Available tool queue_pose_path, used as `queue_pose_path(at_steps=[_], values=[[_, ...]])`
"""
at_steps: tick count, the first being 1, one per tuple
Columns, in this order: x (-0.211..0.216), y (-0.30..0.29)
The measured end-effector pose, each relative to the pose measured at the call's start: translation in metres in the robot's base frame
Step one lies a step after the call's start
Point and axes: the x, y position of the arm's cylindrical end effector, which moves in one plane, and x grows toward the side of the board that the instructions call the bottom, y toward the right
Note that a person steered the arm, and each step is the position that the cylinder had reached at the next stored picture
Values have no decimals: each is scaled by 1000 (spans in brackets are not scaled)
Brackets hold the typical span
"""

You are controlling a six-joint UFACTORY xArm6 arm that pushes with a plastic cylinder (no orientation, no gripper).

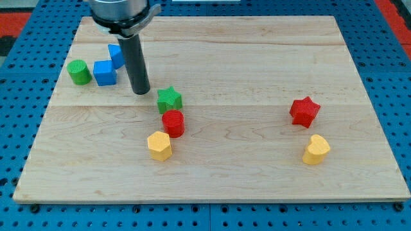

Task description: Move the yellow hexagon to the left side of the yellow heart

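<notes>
The yellow hexagon (159, 145) lies on the wooden board at lower centre-left. The yellow heart (316, 149) lies far to the view's right, at about the same height. My tip (140, 92) rests on the board above and a little left of the hexagon, apart from it. A red cylinder (173, 123) sits just above and right of the hexagon, touching or almost touching it. A green star (169, 99) sits just above the red cylinder, to the right of my tip.
A green cylinder (79, 72), a blue cube (104, 72) and another blue block (116, 56), partly hidden by the rod, sit at the upper left. A red star (304, 111) sits just above the yellow heart. The wooden board (257, 186) lies on a blue pegboard.
</notes>
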Motion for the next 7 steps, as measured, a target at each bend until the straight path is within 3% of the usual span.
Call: queue_pose_path(at_steps=[5, 6, 7], values=[[-6, -15], [22, -55], [82, -61]])
